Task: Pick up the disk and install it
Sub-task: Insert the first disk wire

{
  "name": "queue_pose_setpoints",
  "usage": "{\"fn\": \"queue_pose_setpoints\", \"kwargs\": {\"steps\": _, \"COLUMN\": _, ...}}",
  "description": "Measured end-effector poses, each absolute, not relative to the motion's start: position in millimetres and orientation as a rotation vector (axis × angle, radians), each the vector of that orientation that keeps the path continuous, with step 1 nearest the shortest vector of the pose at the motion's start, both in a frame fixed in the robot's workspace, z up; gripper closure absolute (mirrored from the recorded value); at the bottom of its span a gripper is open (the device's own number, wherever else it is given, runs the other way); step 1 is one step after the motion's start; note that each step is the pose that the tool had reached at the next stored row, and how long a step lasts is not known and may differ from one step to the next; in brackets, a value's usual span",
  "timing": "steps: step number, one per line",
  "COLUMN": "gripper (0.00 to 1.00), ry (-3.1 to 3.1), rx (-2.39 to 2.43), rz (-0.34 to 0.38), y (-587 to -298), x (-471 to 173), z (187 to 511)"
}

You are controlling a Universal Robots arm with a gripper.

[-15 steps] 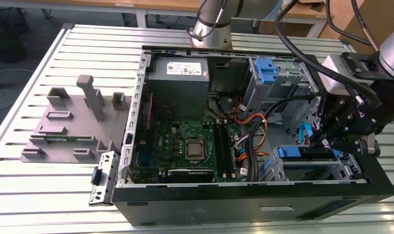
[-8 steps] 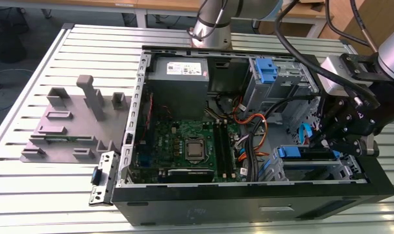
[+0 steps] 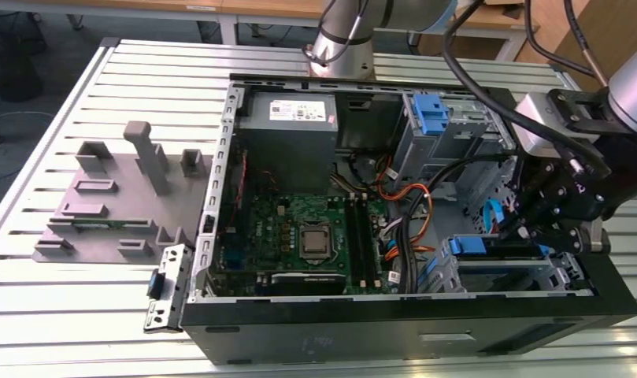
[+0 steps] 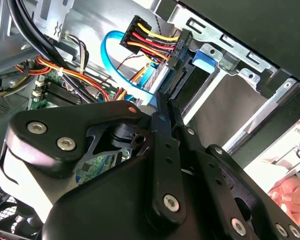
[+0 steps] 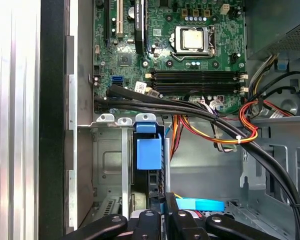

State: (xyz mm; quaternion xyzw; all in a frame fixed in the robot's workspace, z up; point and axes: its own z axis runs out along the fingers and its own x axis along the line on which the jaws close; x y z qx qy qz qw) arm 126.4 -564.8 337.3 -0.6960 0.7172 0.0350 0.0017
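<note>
The disk [image 3: 494, 253] sits on edge in the metal drive cage [image 3: 554, 277] at the case's front corner, on the exterior view's right. Its blue rail [image 5: 149, 152] faces up in the first wrist view, and its blue bracket [image 4: 207, 57] also appears in the second wrist view. A power plug with coloured wires [image 4: 177, 47] and a blue data cable [image 4: 115, 47] meet its end. My gripper [image 3: 526, 233] hangs just above the disk's edge. Its fingers [image 4: 162, 115] lie pressed together, shut, with nothing seen between them. The gripper [image 5: 165, 214] stands right by the blue rail.
The open black computer case [image 3: 402, 327] holds a green motherboard [image 3: 297, 228], a grey power-supply box [image 3: 292, 118] and an upright blue latch [image 3: 428, 114]. Black cables [image 5: 190, 107] cross beside the cage. A grey fixture plate [image 3: 119, 197] lies outside the case. A person's hand [image 4: 290, 192] is close by.
</note>
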Motion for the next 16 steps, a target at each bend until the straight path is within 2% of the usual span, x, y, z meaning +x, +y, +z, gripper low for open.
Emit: {"fn": "queue_pose_setpoints", "kwargs": {"steps": 16, "gripper": 0.84, "ry": 2.251, "rx": -2.184, "rz": 0.110, "y": -564.8, "x": 126.3, "z": 332.3}}
